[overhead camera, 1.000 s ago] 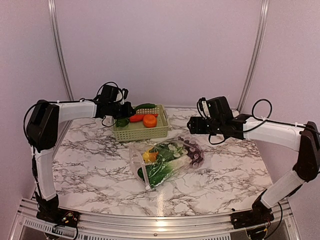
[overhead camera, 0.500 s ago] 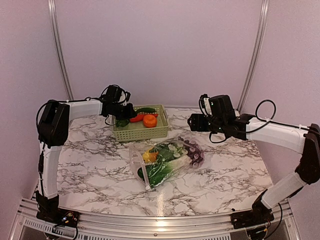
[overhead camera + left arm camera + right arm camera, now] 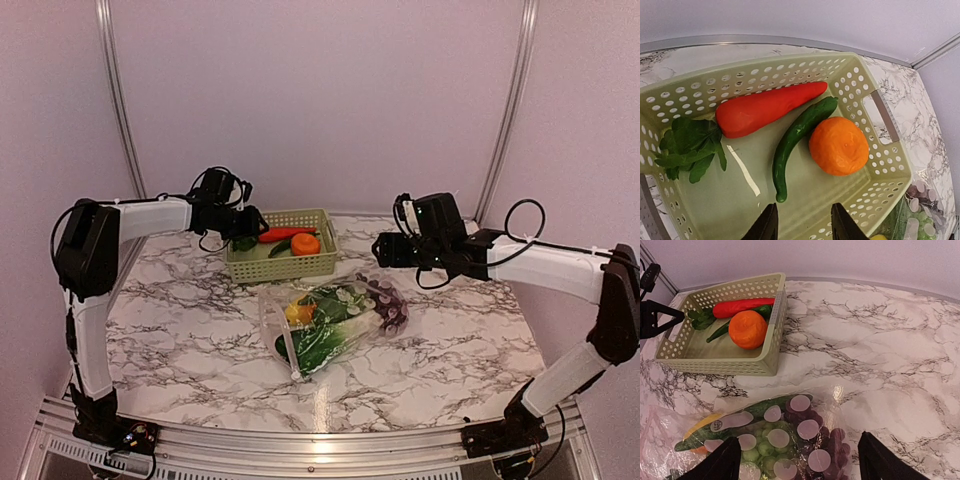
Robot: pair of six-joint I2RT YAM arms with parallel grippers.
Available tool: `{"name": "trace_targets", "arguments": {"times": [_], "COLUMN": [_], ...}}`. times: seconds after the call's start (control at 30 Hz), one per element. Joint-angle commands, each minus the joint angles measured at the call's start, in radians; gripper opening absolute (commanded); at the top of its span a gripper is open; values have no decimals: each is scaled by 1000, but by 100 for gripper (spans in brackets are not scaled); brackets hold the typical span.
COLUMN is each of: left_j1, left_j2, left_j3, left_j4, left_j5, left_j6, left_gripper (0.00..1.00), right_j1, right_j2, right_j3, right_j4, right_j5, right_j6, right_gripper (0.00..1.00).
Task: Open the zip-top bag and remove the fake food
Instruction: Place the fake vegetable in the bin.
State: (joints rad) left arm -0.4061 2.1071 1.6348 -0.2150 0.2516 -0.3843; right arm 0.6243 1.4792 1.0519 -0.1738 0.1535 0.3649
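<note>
zip-top bag (image 3: 345, 338): flat on marble table (image 3: 170, 310), mid-table, just in front of basket (image 3: 285, 266); zip open or closed, cannot tell
fake food (image 3: 322, 318): some inside bag, incl. yellow piece (image 3: 296, 312), purple grapes (image 3: 822, 440)
basket contents: orange (image 3: 839, 146), red piece (image 3: 765, 108), green pepper (image 3: 795, 137), leafy green (image 3: 687, 147)
left gripper (image 3: 802, 225): over basket's left end, fingers parted, nothing between
right gripper (image 3: 797, 465): above bag's far-right end, fingers spread wide, empty

A robotics lab test cell: left arm (image 3: 150, 218) and right arm (image 3: 540, 262) stand bolted at the near edge of a marble-patterned table (image 3: 200, 330), enclosed by plain lilac walls (image 3: 320, 100) and aluminium frame rails (image 3: 118, 100).
</note>
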Motion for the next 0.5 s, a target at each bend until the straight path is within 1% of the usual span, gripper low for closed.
{"name": "trace_targets", "arguments": {"times": [0.0,0.27,0.47], "left_j1": [-19,-85,-186], "left_j2": [-168,-453,-567], "left_j3": [-144,-483,-641], "left_j4": [47,125,134], "left_j5": [-26,-63,-105], "left_j6": [0,-39,-72], "left_gripper": [39,34,32], "right_j1": [8,8,10], "right_j2": [28,51,51], "right_j3": [37,36,15], "right_j4": [-17,-30,-48], "right_j5": [-32,-59,-58], "right_j6": [-13,-19,-22], "right_gripper": [79,79,78]}}
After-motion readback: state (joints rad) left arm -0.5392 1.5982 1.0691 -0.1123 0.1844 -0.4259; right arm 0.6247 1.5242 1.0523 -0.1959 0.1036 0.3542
